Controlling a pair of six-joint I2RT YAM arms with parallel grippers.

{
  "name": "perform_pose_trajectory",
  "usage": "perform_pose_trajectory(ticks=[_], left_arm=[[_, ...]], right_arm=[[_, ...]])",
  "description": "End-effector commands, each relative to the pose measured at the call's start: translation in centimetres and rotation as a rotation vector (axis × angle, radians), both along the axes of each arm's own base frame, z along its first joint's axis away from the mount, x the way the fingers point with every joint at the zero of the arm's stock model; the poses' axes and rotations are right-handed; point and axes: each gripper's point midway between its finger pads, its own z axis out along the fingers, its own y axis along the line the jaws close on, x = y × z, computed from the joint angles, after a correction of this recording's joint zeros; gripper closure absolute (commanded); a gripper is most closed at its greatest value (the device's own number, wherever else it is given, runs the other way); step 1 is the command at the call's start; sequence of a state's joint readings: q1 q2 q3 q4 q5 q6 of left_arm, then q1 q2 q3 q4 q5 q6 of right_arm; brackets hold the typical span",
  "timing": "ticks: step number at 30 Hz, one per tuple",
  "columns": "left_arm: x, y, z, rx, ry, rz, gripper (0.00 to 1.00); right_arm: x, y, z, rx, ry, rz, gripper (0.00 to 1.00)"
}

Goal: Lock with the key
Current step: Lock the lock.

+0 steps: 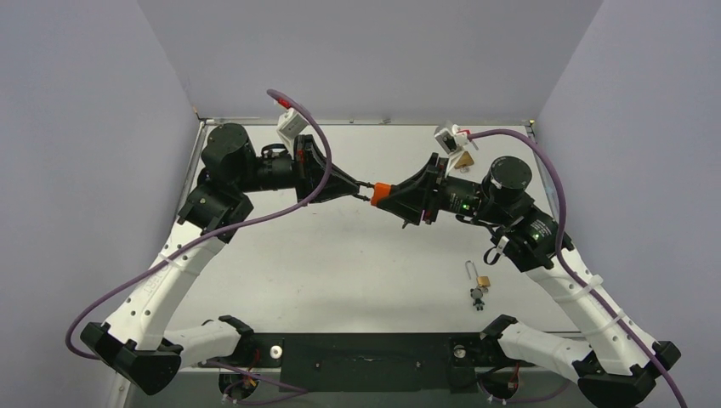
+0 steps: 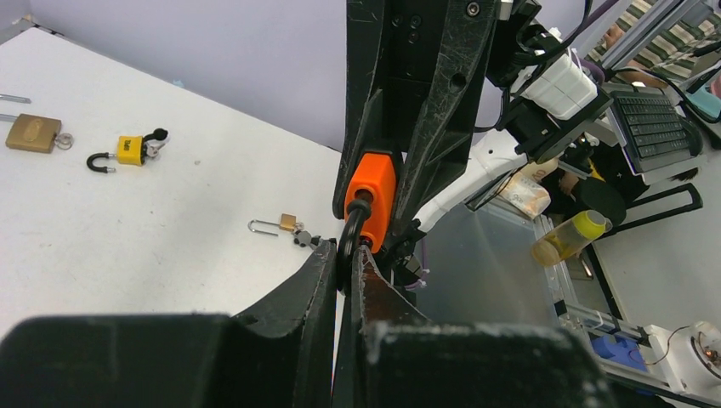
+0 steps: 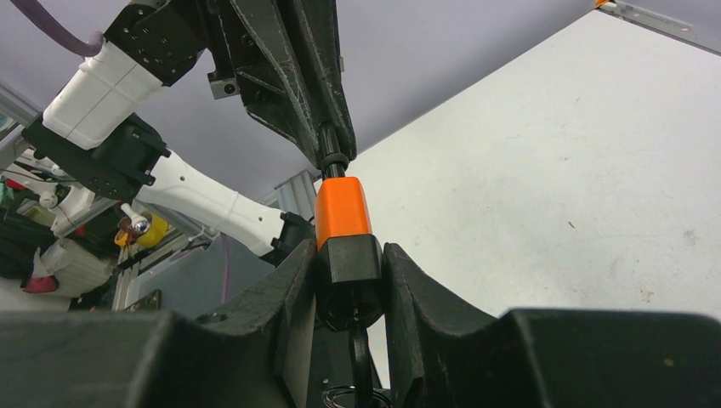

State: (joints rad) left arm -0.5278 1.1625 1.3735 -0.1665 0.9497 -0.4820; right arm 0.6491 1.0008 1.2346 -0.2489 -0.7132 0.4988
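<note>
Mid-air at the centre of the top view, the boxy orange plastic-cased padlock (image 1: 382, 189) hangs between both arms. The left gripper (image 2: 346, 255) is clenched on its curved black metal shackle (image 2: 355, 217). The right gripper (image 3: 350, 253) grasps its matte black end piece (image 3: 350, 289), above a thin wire key ring (image 3: 340, 396). Locking looks unfinished; I cannot tell whether the shackle is seated.

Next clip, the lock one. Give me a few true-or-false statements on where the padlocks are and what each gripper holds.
1. The orange padlock is held in the air between the left gripper and the right gripper. True.
2. The left fingers grip its orange body. False: they pinch the black shackle; the right fingers hold the body.
3. A small brass padlock lies on the table with its shackle open. True.
4. The yellow padlock is in the right gripper. False: it lies on the table.
</note>
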Motion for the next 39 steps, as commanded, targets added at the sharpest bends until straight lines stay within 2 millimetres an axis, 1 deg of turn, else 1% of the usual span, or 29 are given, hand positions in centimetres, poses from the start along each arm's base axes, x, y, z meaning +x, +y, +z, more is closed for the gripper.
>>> perform_pose_trajectory(ticks=[1,4,10,16,23,32,39], left_arm=[[-1.9,-1.0,1.4,-0.046,-0.043,-0.043,1.00],[-2.2,-1.3,1.6,-0.053,-0.043,-0.040,1.00],[-2.7,-1.8,1.9,-0.066,-0.041,-0.052,1.00],[-3.3,-2.1,2.2,-0.086,-0.030,-0.069,1.00],[-3.7,-2.3,1.8,-0.083,-0.012,-0.069,1.00],[-4.8,-3.1,1.4,-0.077,-0.001,-0.098,1.00],[-5.2,-3.8,0.2,-0.057,0.023,-0.105,1.00]], right_arm=[[-0.6,0.2,3.7,0.091,-0.105,0.015,1.00],[-0.8,0.2,3.8,0.095,-0.105,0.027,1.00],[-1.4,0.7,4.8,0.145,-0.106,0.066,1.00],[-1.2,1.1,5.0,0.154,-0.105,0.071,1.00],[-1.3,1.7,5.4,0.167,-0.104,0.083,1.00],[-1.2,2.7,5.5,0.165,-0.097,0.095,1.00],[-0.6,2.8,6.1,0.170,-0.116,0.073,1.00]])
